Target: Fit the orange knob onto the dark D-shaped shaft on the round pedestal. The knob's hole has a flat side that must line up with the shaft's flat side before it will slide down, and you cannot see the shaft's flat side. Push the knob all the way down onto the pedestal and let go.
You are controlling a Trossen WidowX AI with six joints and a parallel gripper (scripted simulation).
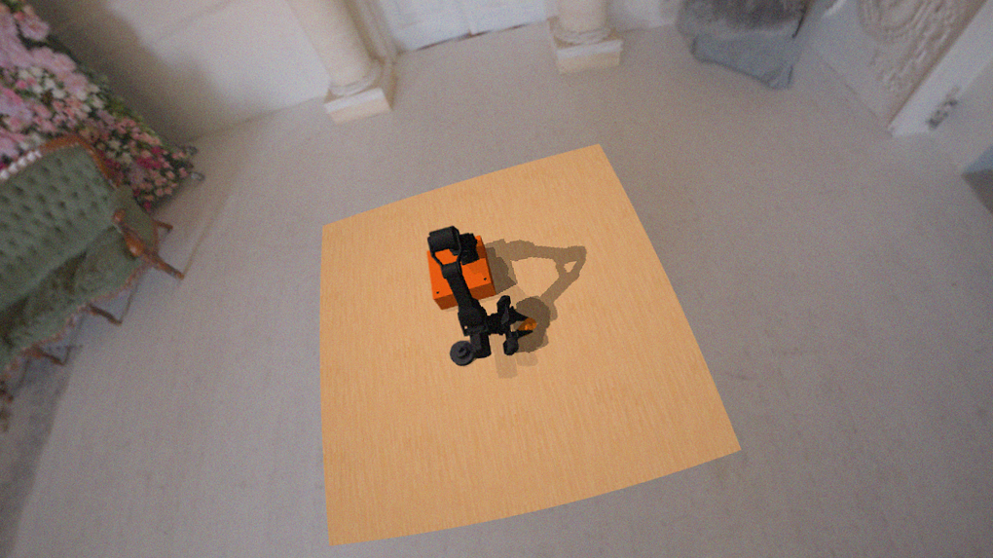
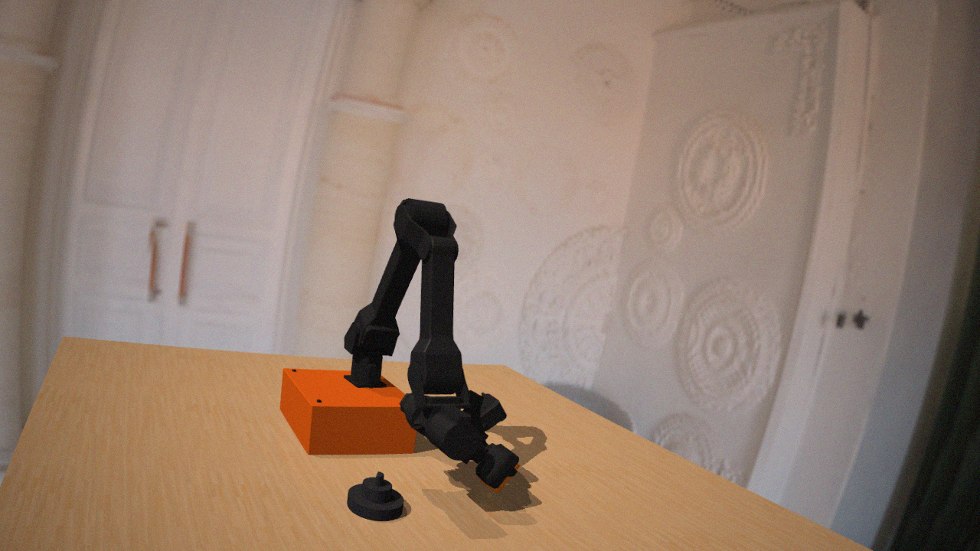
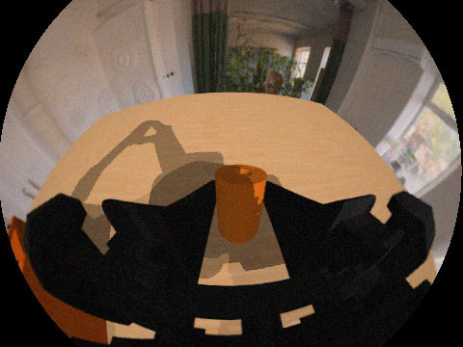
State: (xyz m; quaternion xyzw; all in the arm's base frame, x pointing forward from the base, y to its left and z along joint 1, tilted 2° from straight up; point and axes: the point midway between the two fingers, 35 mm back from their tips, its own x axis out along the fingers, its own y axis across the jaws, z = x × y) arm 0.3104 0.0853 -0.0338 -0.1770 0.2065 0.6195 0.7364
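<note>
The table (image 1: 525, 440) (image 2: 171, 411) (image 3: 289, 125) lies beneath the tool and carries everything. Next in size is the black arm (image 1: 462, 291) (image 2: 437, 295), bent over from its orange base (image 1: 446, 293) (image 2: 356, 430) (image 3: 72, 313), with its forearm dropping to the wrist and the tool reaching out ahead of it, tipped well over toward level. The round pedestal (image 1: 461, 354) (image 2: 375, 506) stands on the table behind the tool, on the side away from where the fingers point, and well apart from the knob. Its shaft (image 2: 379, 477) points up; the flat side cannot be made out.

The gripper (image 1: 526, 325) (image 2: 503, 472) (image 3: 239, 184) is closed on the orange knob (image 1: 528, 324) (image 2: 499, 487) (image 3: 239, 207), one finger against each side. The knob sits between the fingertips, above the table, and its holed end shows in the wrist view.

The step in hand appears to be reorienting the held knob, ahead of any fitting. The next move likely calls for carrying it back over the pedestal, bringing the hole to face straight down over the shaft, then lowering lightly and turning until the flats agree. Pressing before they match could make the knob slip or tilt in the grip.
</note>
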